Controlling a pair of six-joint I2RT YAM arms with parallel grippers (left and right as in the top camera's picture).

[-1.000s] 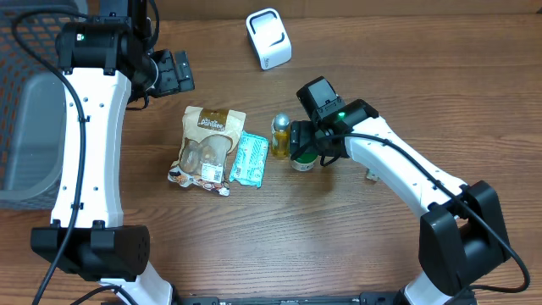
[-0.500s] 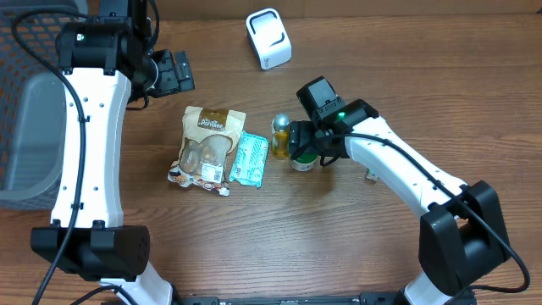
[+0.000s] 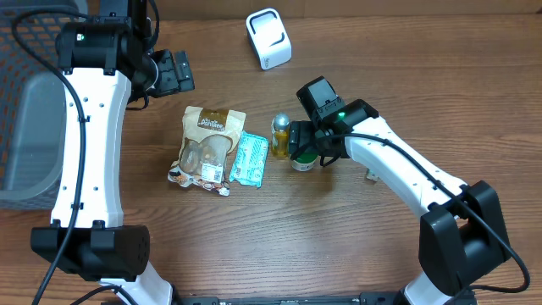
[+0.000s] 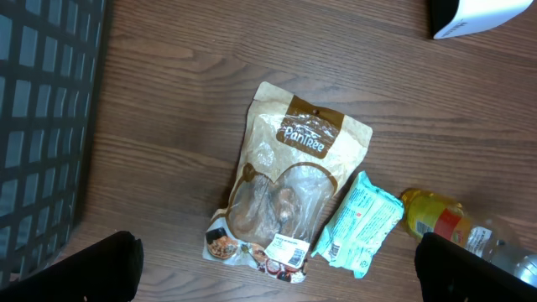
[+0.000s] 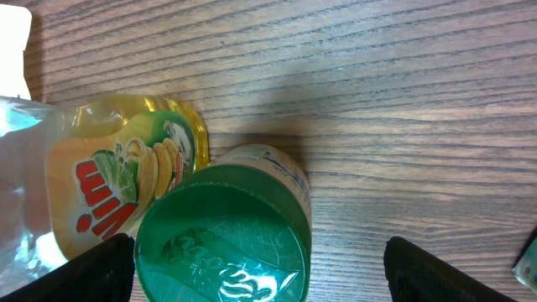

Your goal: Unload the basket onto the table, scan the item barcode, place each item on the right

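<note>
Side by side mid-table are a brown snack pouch [image 3: 207, 146] [image 4: 289, 184], a teal packet [image 3: 250, 158] [image 4: 361, 222] and a yellow bottle [image 3: 280, 135] [image 5: 126, 184] [image 4: 436, 220]. Right of the bottle stands a green-lidded jar [image 3: 303, 159] [image 5: 222, 239]. My right gripper [image 3: 303, 142] [image 5: 260, 260] hangs open straight over the jar, with the lid between its fingers and close to the left one. A wide gap separates the lid from the right finger. My left gripper [image 3: 174, 72] [image 4: 277, 268] is open above the table behind the pouch, holding nothing.
A white barcode scanner [image 3: 268, 38] [image 4: 478, 15] stands at the back of the table. A dark mesh basket [image 3: 25, 110] [image 4: 42, 117] takes up the left edge. Bare wood lies in front of the items.
</note>
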